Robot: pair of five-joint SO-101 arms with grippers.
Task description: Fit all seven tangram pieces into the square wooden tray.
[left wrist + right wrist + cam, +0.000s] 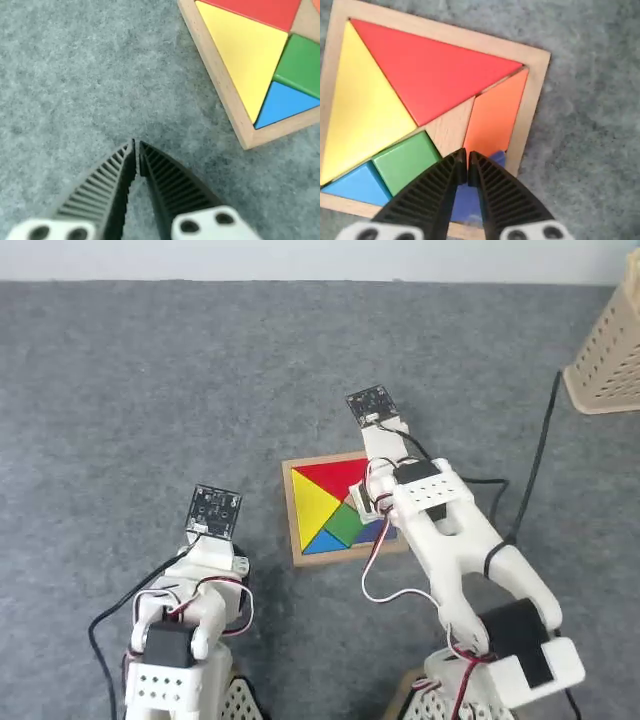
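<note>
Grey felt surface (150, 370) throughout; pale wall strip (300, 258) at 12 o'clock, beige perforated basket (610, 350) at 2 o'clock. Square wooden tray (330, 557) just right of centre, turned slightly against the wall line, no long axis. Inside: large red triangle (430, 75), long edge on the 12 o'clock rim, apex toward 6; large yellow triangle (365, 115), long edge on the 9 o'clock rim, apex toward 3; orange parallelogram (495, 115) lengthwise along a rim. Right gripper (466, 154) pinched narrow above a dark blue piece (467, 202). Left gripper (136, 145) closed, over felt at 7 o'clock.
</note>
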